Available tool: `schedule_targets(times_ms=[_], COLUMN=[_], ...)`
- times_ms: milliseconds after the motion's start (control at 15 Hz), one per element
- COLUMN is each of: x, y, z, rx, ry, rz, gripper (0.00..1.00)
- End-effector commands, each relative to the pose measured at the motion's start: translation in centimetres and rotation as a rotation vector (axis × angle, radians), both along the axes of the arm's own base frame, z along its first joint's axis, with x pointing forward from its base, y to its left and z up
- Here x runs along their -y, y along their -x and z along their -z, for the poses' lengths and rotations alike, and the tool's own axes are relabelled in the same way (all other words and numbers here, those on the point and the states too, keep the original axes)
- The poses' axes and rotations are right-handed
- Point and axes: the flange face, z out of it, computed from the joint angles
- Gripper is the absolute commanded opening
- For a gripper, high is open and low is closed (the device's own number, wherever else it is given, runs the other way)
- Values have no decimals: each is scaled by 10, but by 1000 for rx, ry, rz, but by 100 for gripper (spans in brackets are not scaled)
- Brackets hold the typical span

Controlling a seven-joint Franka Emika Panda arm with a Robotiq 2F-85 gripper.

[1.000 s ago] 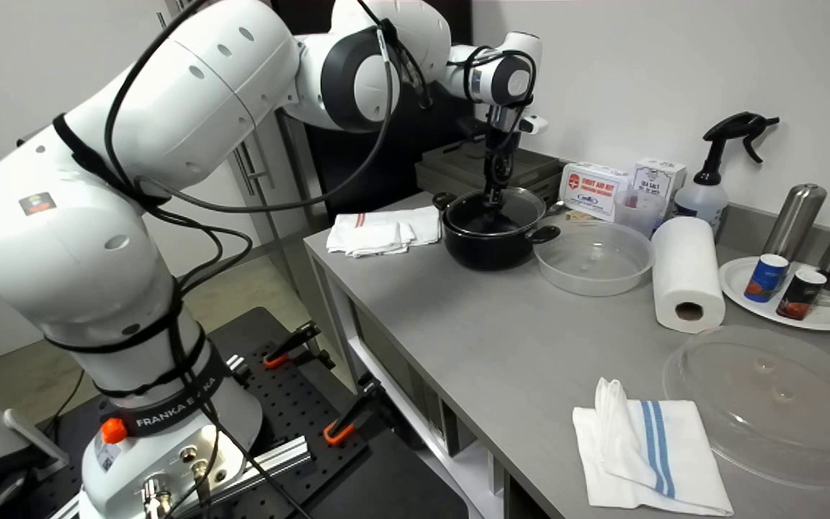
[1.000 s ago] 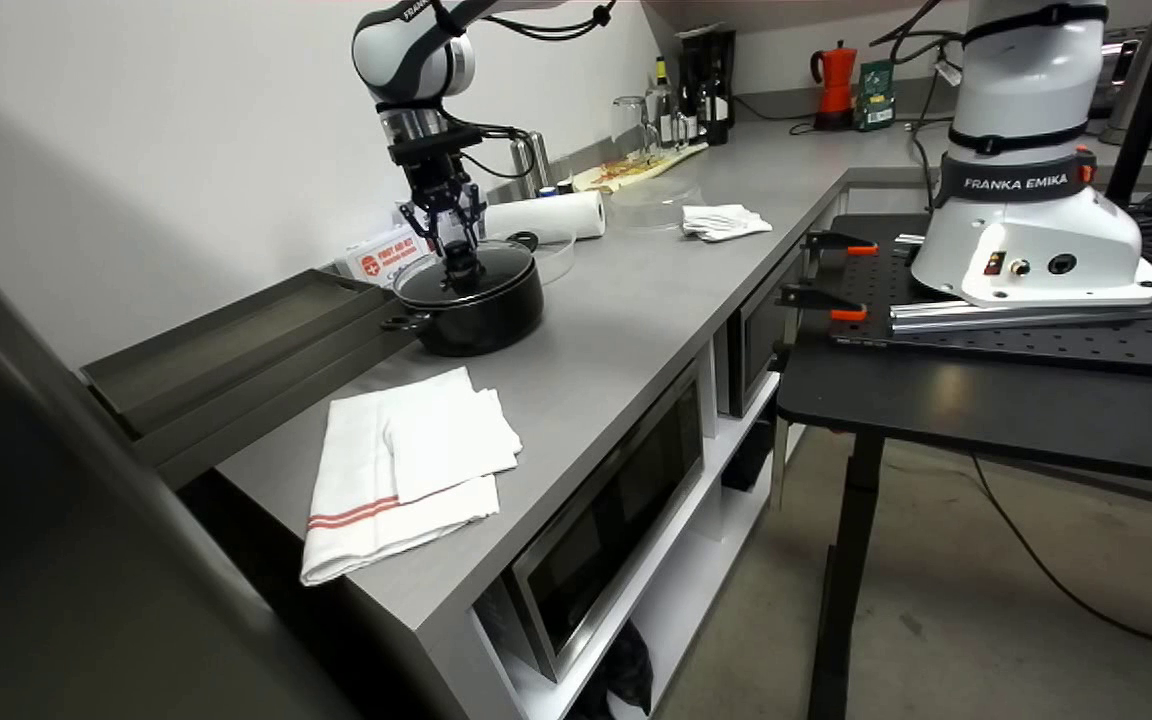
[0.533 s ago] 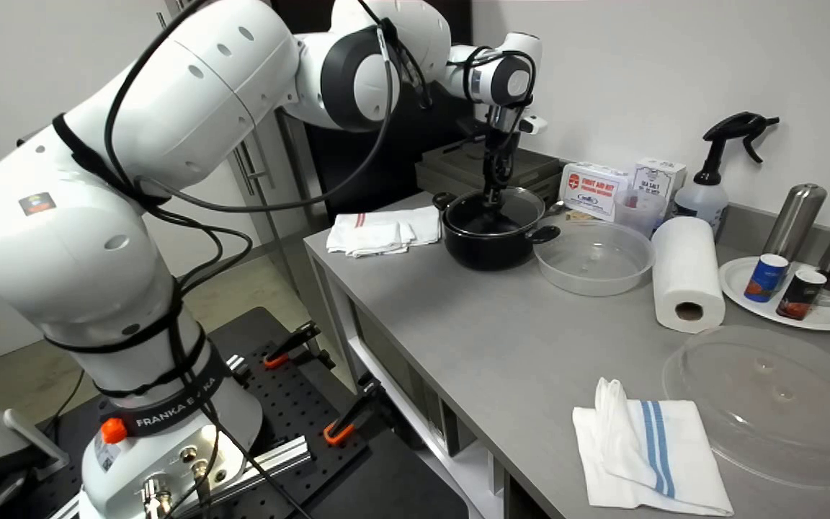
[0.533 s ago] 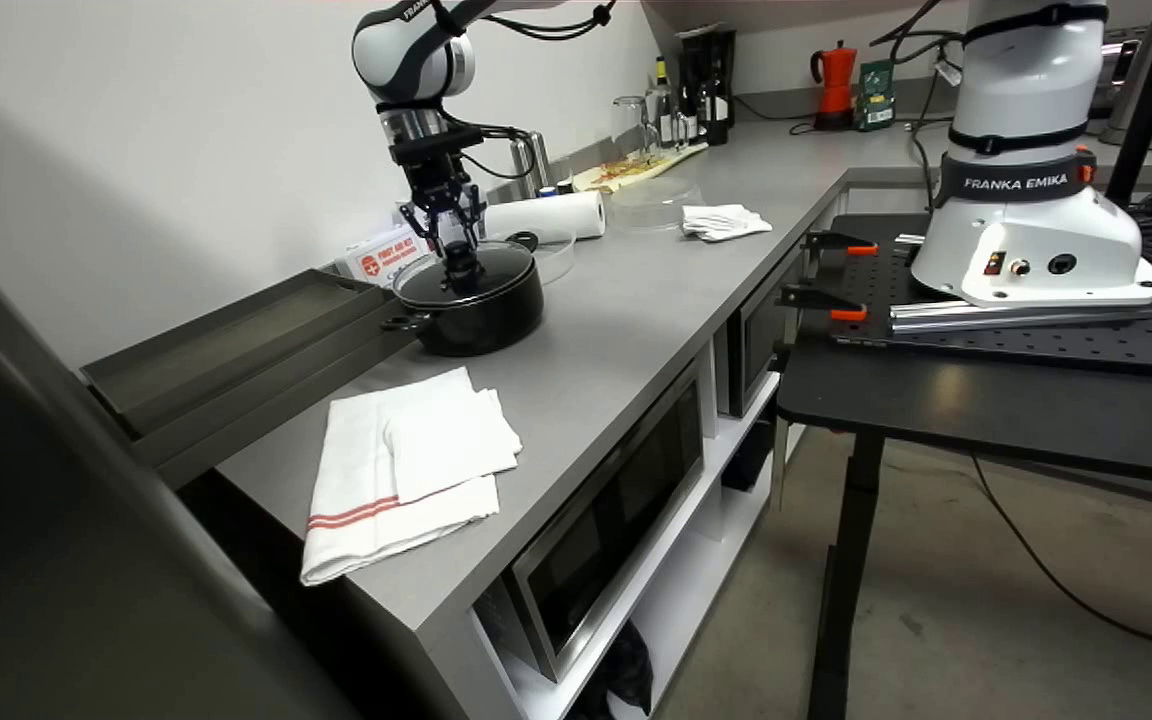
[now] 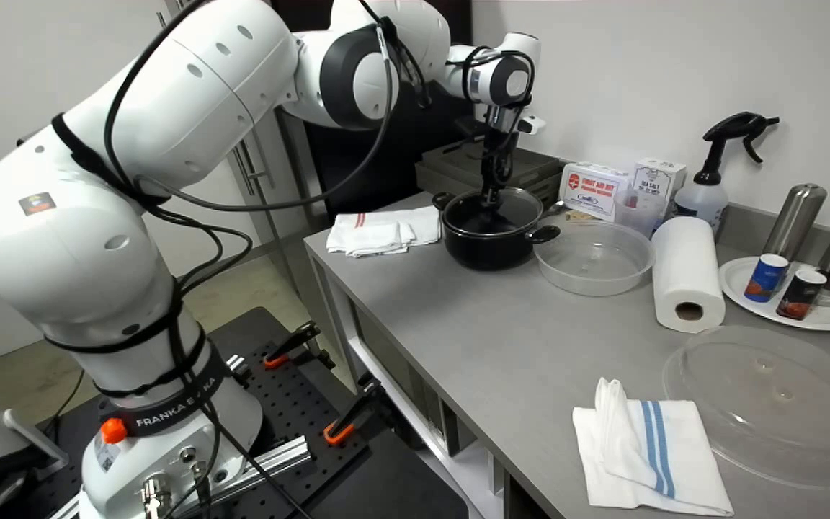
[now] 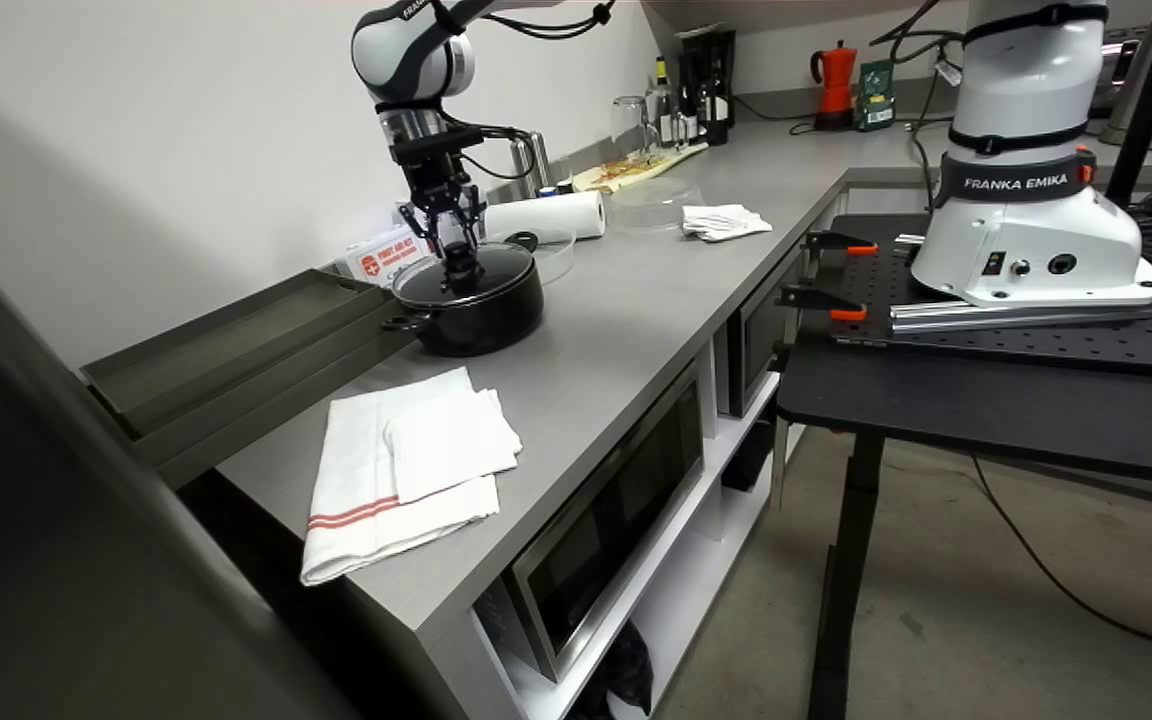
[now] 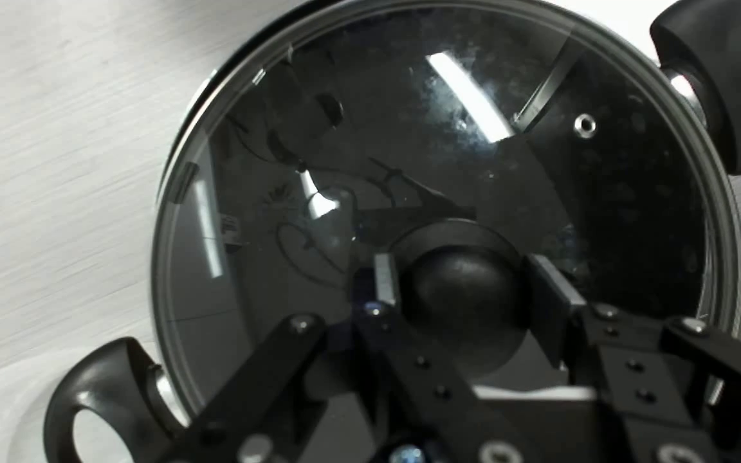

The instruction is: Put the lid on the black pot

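Observation:
The black pot [image 5: 487,252] stands at the far end of the counter, with handles on both sides; it also shows in an exterior view [image 6: 486,328]. The clear glass lid [image 7: 409,161] lies over the pot's opening and looks level, with its metal rim close to the pot's rim in both exterior views. A thin strip of pot edge shows past the lid at the upper left of the wrist view. My gripper [image 7: 467,280] points down at the lid's centre, its pads against both sides of the dark round knob [image 7: 464,289]. The pot's inside shows only dimly.
A clear plastic bowl [image 5: 595,270] stands beside the pot's handle. A paper towel roll [image 5: 685,281], a first aid box [image 5: 594,189] and a dark tray [image 6: 236,345] are nearby. A folded white towel [image 5: 386,232] lies beside the pot. A large clear dish [image 5: 782,425] lies at the near end.
My gripper has shifted very slightly to the left in an exterior view. The pot stays in place, and the lid stays over it with no clear movement.

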Motion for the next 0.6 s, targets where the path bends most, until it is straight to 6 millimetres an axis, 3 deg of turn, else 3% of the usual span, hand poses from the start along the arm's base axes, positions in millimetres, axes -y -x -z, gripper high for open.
schedule_targets(times_ms=[0,533], x=[-6,-1], y=[6,11], z=[-16,-16], rx=[2,-3], ry=[-32,-36], rz=[-27,-36], gripper=[25,25])
